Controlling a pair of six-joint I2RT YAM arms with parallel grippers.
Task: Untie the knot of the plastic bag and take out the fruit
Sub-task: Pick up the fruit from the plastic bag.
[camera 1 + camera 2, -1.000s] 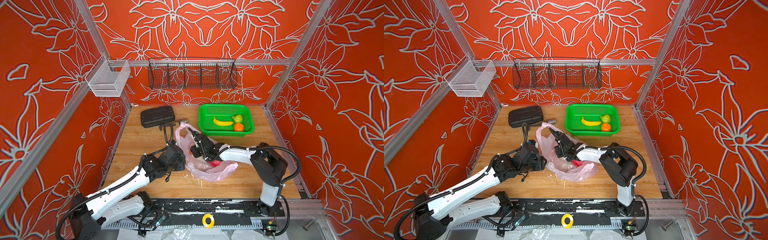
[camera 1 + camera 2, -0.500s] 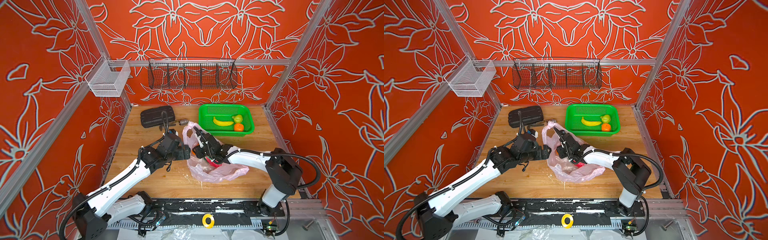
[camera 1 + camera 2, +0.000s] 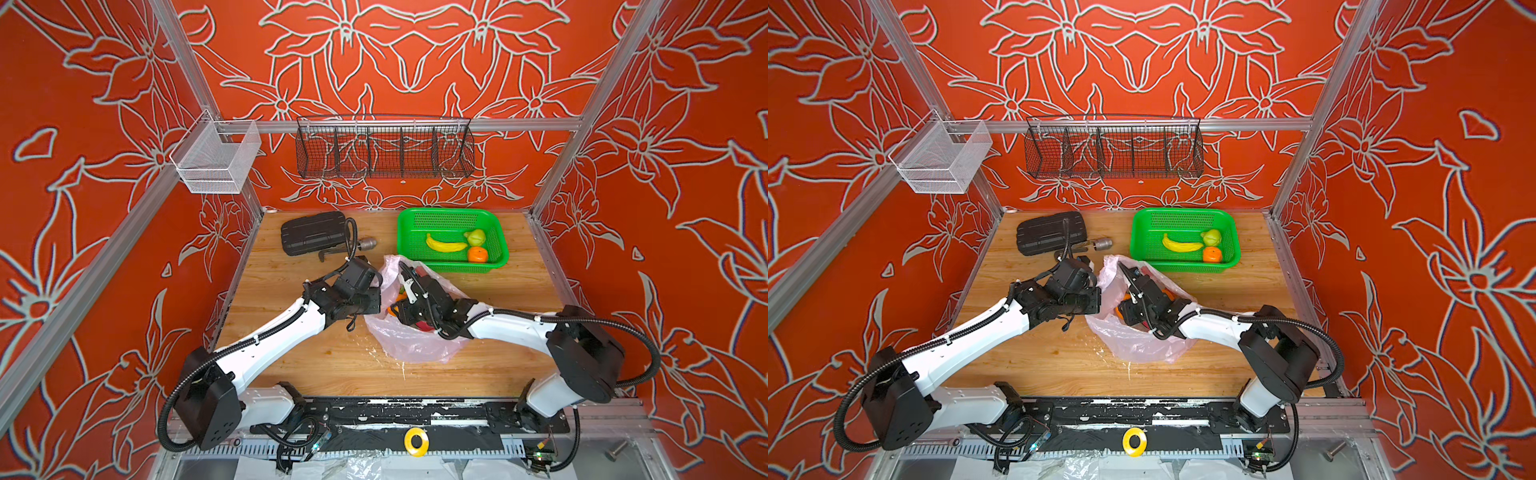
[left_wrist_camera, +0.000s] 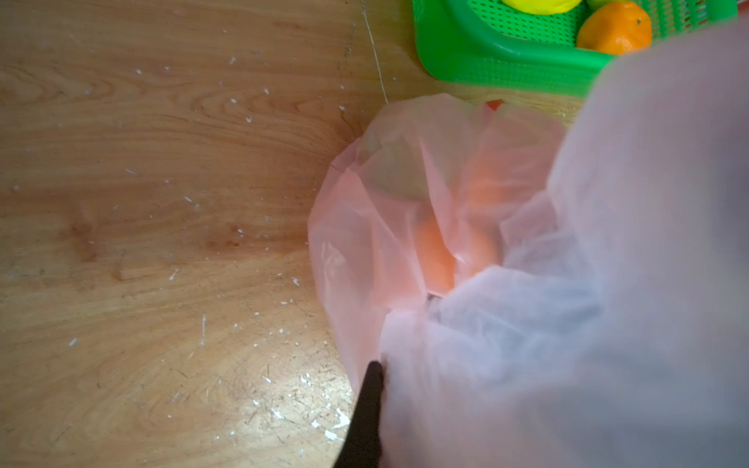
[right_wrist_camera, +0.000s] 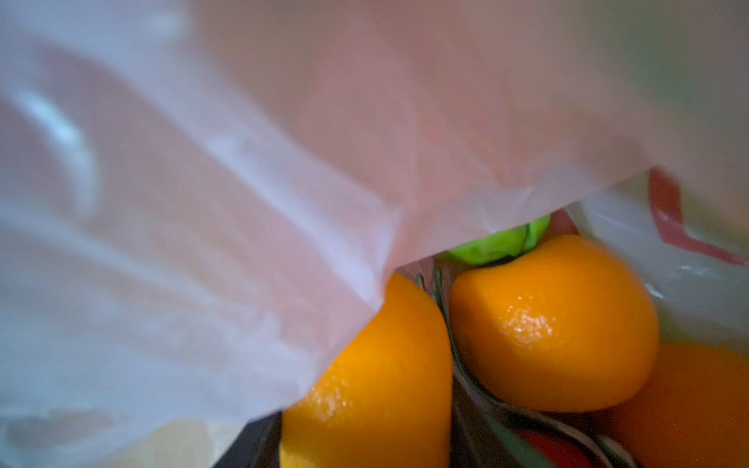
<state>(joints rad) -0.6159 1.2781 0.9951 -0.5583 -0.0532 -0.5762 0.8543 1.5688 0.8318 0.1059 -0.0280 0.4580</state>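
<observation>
- The left claw (image 3: 377, 287) was closed, pinching the rim of the translucent pale pink plastic bag (image 3: 415, 345) mid-frame, just lower left of the green mesh basket (image 3: 457, 266); no tied knot showed
- The right claw (image 3: 401, 309) sat inside the bag's open mouth among round oranges (image 5: 551, 324); whether it gripped one could not be told
- The film could slip that pinch and flop over the fruit, or get nipped with an orange
</observation>
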